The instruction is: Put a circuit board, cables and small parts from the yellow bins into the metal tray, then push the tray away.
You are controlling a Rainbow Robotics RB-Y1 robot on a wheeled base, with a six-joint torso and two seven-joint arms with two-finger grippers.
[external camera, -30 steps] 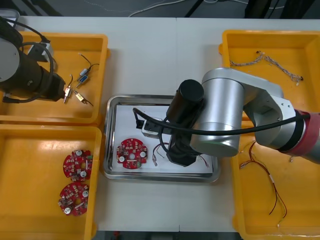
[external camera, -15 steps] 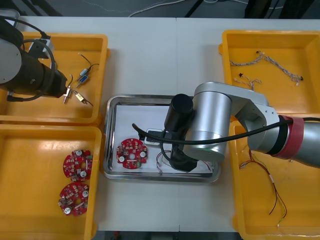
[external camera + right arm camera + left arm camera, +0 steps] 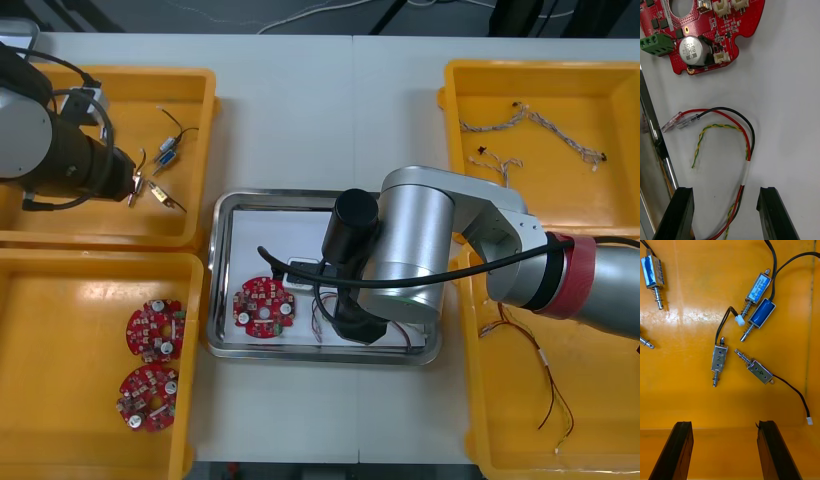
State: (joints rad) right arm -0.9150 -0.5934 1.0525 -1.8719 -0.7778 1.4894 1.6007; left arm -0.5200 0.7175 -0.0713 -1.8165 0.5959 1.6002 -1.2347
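Note:
My right gripper hovers low over the white inside of the metal tray, open. A red and yellow cable with a black strand lies loose on the tray, running down between the fingers, which stand well clear of it. A round red circuit board lies just beyond it, at the tray's left. In the front view the right arm covers its own gripper. My left gripper hangs open over the far left yellow bin, short of several small metal parts.
The near left bin holds two more circuit boards. Twisted cables lie in the far right bin, red and yellow cables in the near right one. The right arm's elbow reaches over the tray's right side.
My right gripper sank toward the tray's near side and opened, leaving the red and yellow cable lying on the tray. The left gripper has barely shifted over its bin.

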